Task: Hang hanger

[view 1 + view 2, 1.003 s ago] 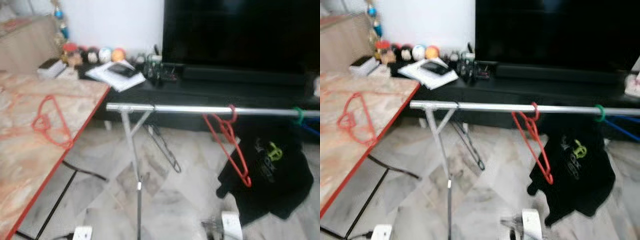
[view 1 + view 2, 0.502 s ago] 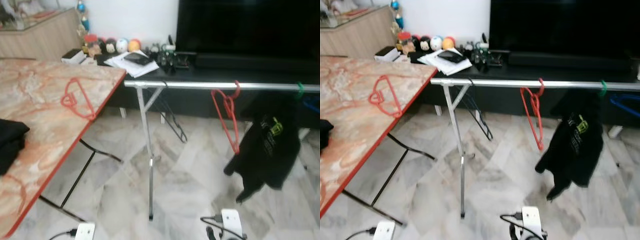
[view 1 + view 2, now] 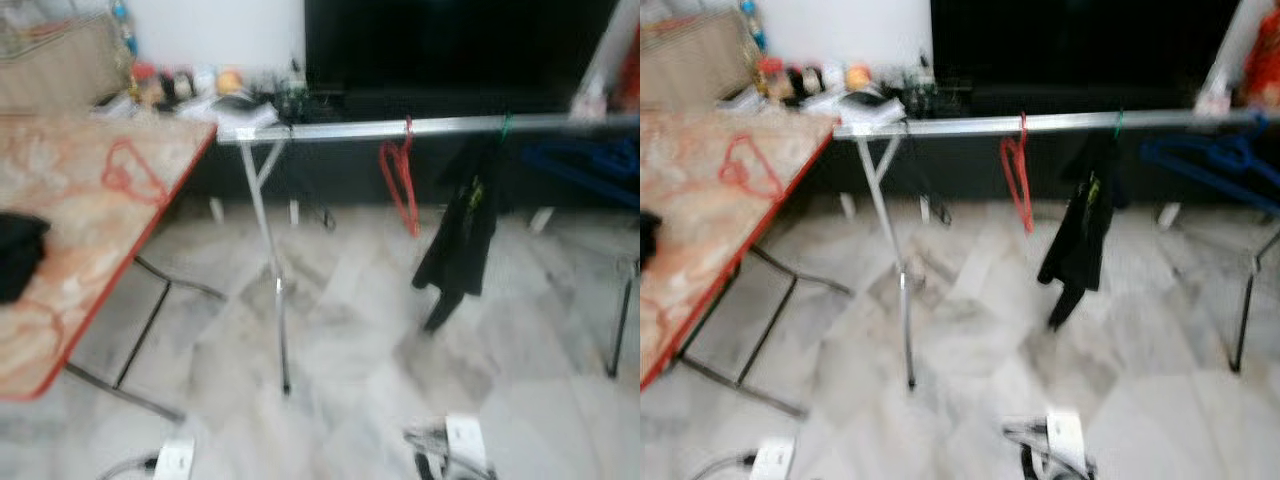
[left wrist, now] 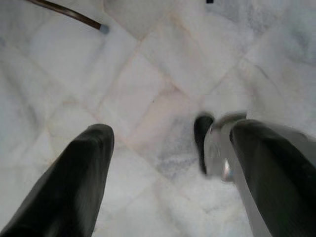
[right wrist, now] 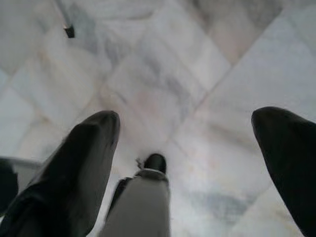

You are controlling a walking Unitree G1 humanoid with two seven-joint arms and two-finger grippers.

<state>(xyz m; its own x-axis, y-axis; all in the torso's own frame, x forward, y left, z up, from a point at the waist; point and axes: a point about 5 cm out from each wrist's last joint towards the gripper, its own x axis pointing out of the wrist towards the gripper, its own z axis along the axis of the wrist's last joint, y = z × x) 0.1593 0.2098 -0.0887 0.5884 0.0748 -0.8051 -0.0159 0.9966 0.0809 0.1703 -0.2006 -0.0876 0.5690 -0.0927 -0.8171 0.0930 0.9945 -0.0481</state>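
While both arms hang idle over the marble floor [image 4: 148, 74], my left jaws [image 4: 168, 163] and right jaws [image 5: 192, 158] are spread, holding nothing. Task piece: red hanger [image 3: 128, 175] lies flat on the marbled surface [image 3: 70, 260], near its red edge. Rail [image 3: 420, 127] stands just beyond, already carrying another red hanger [image 3: 400, 180] and a black garment [image 3: 460, 235]. Head views blurred. Judgement: square up to the surface first, pinch the hanger by its frame, keep the hook free. No containers discernible.
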